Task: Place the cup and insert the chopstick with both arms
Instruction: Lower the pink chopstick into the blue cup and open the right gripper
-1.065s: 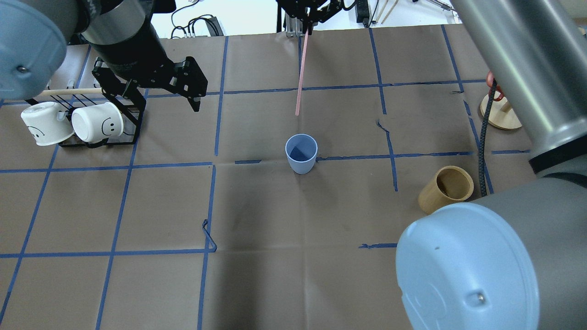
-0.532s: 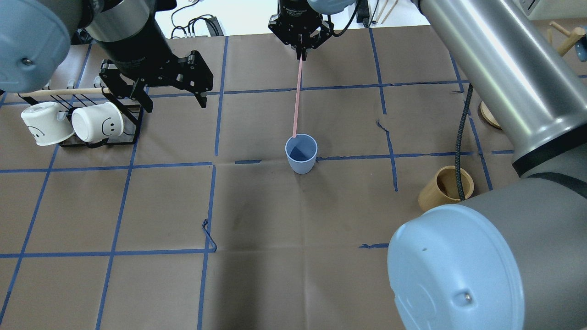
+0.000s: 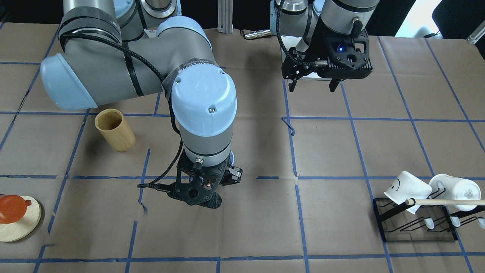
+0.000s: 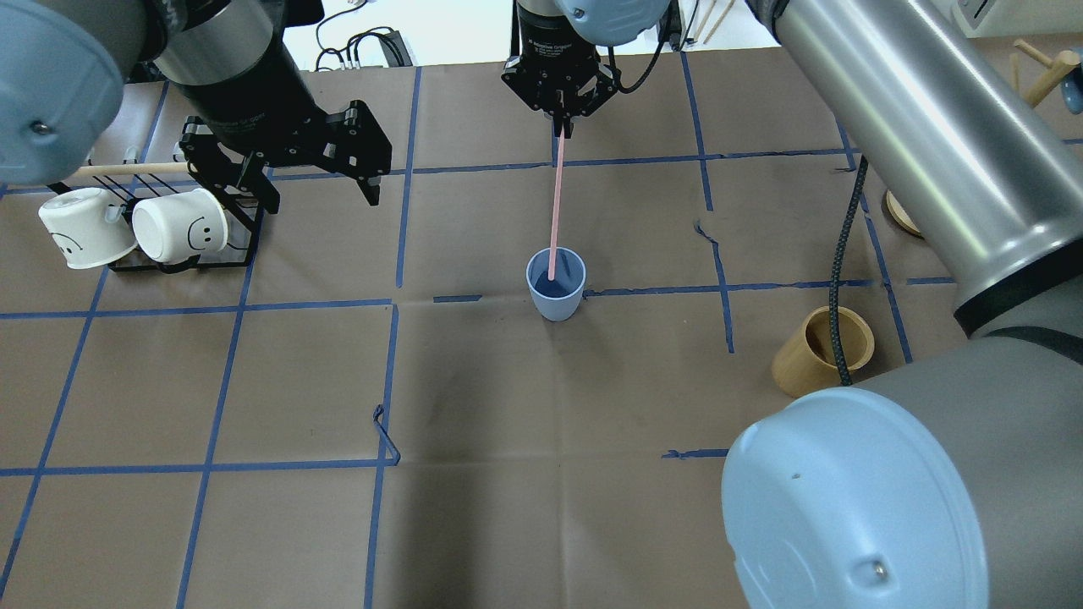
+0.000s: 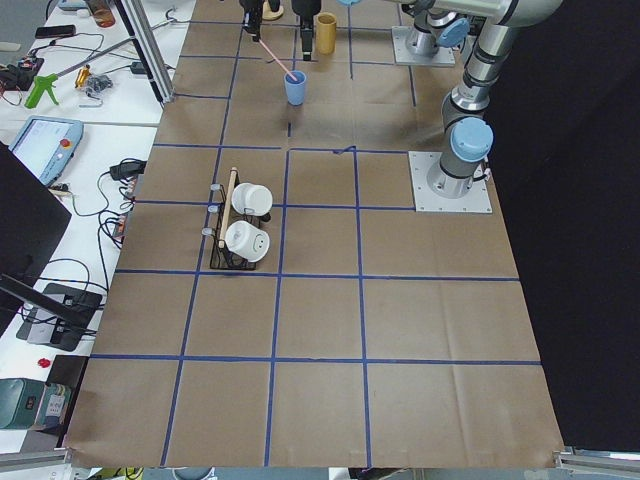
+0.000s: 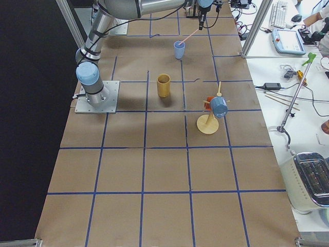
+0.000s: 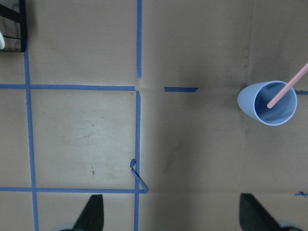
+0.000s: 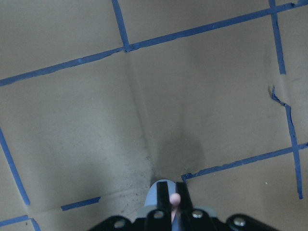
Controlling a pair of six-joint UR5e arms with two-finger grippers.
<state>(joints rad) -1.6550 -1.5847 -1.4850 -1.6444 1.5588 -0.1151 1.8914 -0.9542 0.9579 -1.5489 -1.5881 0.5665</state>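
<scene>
The light-blue cup [image 4: 556, 292] stands upright near the table's middle. My right gripper [image 4: 560, 127] is shut on the top end of a pale-pink chopstick [image 4: 556, 203]. The chopstick slants down with its lower tip inside the cup's mouth. The left wrist view shows the cup [image 7: 252, 107] with the chopstick [image 7: 288, 90] in it. In the right wrist view the chopstick's top end [image 8: 174, 198] sits between the shut jaws, above the cup [image 8: 155, 195]. My left gripper [image 4: 321, 196] is open and empty, well left of the cup and above the table.
A tan bamboo cylinder [image 4: 825, 348] stands to the right of the cup. A black rack with two white mugs [image 4: 144, 228] and a wooden dowel [image 4: 127, 169] is at the far left. A wooden stand holding a blue cup [image 6: 213, 110] is at the right end.
My right gripper has carried the chopstick nearer and lower. Its tip went from beyond the cup to the rim, then into the cup. The left gripper barely shifted.
</scene>
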